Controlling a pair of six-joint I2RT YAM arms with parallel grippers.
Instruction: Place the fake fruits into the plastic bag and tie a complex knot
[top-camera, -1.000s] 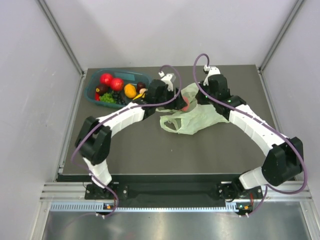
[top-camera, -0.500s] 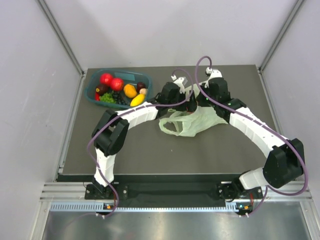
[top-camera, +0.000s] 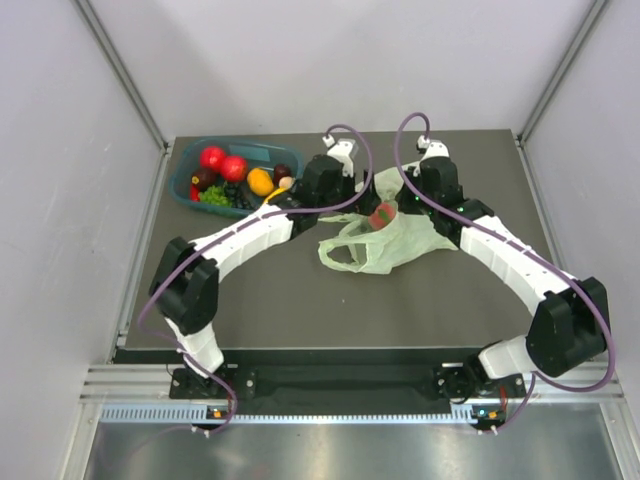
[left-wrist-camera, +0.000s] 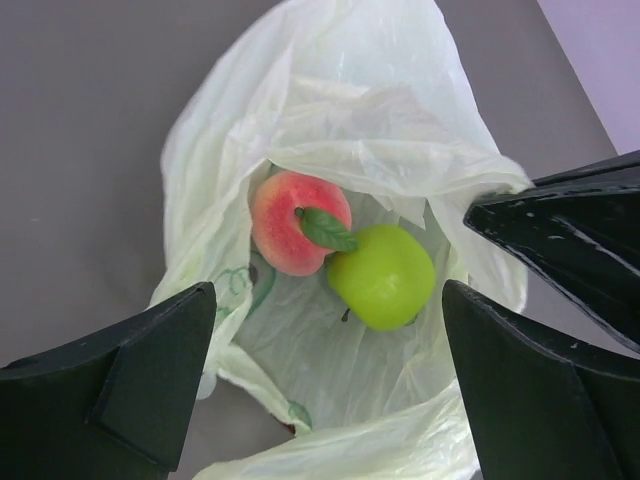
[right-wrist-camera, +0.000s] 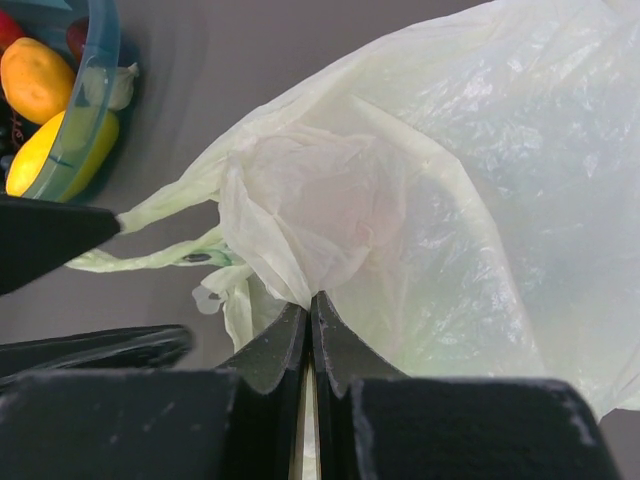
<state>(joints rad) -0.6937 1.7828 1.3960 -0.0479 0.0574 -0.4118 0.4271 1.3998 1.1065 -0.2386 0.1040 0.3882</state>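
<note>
The pale green plastic bag (top-camera: 395, 243) lies mid-table with its mouth held up. My right gripper (right-wrist-camera: 311, 300) is shut on a bunched fold of the bag's rim (right-wrist-camera: 300, 215). My left gripper (left-wrist-camera: 328, 335) hangs open just above the mouth, with nothing between its fingers. Inside the bag (left-wrist-camera: 360, 90) lie a peach with a green leaf (left-wrist-camera: 285, 225) and a green apple (left-wrist-camera: 385, 280), touching each other. From above the peach (top-camera: 382, 215) shows reddish through the opening. More fake fruits, among them a red one (top-camera: 212, 157) and an orange one (top-camera: 260, 181), sit in the tray.
A teal plastic tray (top-camera: 188, 188) of fruits stands at the back left, close to the left arm's wrist. Its rim (right-wrist-camera: 85, 100) shows in the right wrist view's top left corner. One loop handle of the bag (top-camera: 338, 252) trails toward the near left.
The left gripper reached over the bag's mouth, opened, then drew back a little to the left. The peach now lies in the bag. The right gripper stayed shut on the rim.
</note>
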